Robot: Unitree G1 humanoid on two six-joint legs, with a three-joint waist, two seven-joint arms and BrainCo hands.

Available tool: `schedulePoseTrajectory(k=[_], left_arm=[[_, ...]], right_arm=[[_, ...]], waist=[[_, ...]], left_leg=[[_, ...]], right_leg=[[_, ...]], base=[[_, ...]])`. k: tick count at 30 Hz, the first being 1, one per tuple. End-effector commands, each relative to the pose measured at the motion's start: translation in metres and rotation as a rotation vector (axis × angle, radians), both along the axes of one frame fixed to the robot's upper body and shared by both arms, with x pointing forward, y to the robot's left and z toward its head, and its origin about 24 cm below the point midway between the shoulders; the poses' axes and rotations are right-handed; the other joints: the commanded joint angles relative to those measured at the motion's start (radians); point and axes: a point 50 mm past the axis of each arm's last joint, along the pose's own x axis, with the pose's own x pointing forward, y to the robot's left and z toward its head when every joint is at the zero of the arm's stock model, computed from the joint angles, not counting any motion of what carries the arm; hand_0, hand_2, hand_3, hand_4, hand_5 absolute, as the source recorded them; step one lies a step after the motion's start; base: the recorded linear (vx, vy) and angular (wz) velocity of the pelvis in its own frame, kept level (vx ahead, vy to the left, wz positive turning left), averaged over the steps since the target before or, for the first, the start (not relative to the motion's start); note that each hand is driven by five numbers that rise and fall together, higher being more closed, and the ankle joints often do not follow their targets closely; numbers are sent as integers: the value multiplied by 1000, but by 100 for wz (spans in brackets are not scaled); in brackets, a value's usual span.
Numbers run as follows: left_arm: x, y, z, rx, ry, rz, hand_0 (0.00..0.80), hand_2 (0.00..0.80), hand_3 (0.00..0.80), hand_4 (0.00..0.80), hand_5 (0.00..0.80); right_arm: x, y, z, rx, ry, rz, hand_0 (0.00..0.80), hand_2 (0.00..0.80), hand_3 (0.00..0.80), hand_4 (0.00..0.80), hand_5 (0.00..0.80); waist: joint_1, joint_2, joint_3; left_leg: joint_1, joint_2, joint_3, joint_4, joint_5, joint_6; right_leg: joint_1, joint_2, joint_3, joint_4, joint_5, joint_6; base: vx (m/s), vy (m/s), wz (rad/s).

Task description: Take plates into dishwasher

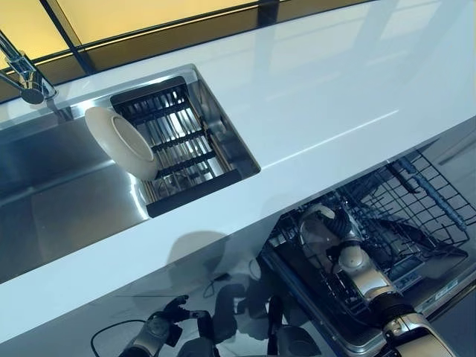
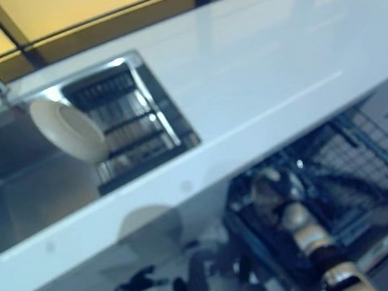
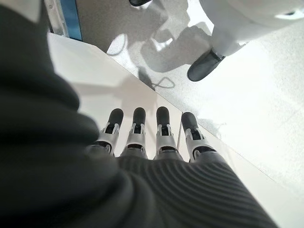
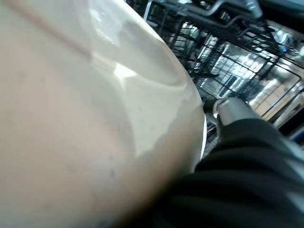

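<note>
A cream plate (image 1: pixel 123 141) leans upright in the black drying rack (image 1: pixel 182 137) inside the sink. My right hand (image 1: pixel 338 234) is low, below the counter's front edge, over the pulled-out dishwasher rack (image 1: pixel 424 212). It holds a second cream plate (image 4: pixel 90 118), which fills the right wrist view with the thumb (image 4: pixel 232 111) at its rim. This plate shows as a pale edge (image 1: pixel 314 221) by the hand, in shadow. My left hand (image 1: pixel 160 327) hangs low at the lower left, fingers (image 3: pixel 137 126) straight and empty.
The white countertop (image 1: pixel 335 97) runs across the view, with the steel sink (image 1: pixel 67 201) at the left and a faucet (image 1: pixel 24 73) behind it. The dishwasher's wire rack (image 4: pixel 223 57) has upright tines. A window strip runs along the back.
</note>
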Motion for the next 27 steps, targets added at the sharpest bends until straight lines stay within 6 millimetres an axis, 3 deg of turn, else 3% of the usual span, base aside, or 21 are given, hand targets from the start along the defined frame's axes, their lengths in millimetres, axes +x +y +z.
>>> schedulePoseTrajectory(k=[1,15,27], left_arm=[[22,-16,6,-20,-55,-36,0,0,0,0,0],[23,-14,7,-14,-60,-14,0,0,0,0,0],[27,-15,8,-12,-69,0,0,0,0,0,0]], right_arm=[[-9,33,-31,36,133,78,800,800,800,800,800],[-23,57,-41,58,197,250,800,800,800,800,800],[-29,66,-46,119,248,291,800,800,800,800,800]], waist=[[31,16,23],[26,2,24],[25,-8,28]], left_leg=[[-32,-64,-4,-2,-22,61],[-34,-64,-2,-2,-23,65],[-34,-62,-1,-2,-22,67]], right_leg=[[-13,6,15,98,-95,22],[-16,3,15,104,-95,28],[-14,3,17,103,-94,30]], base=[[0,0,0],[0,0,0],[0,0,0]])
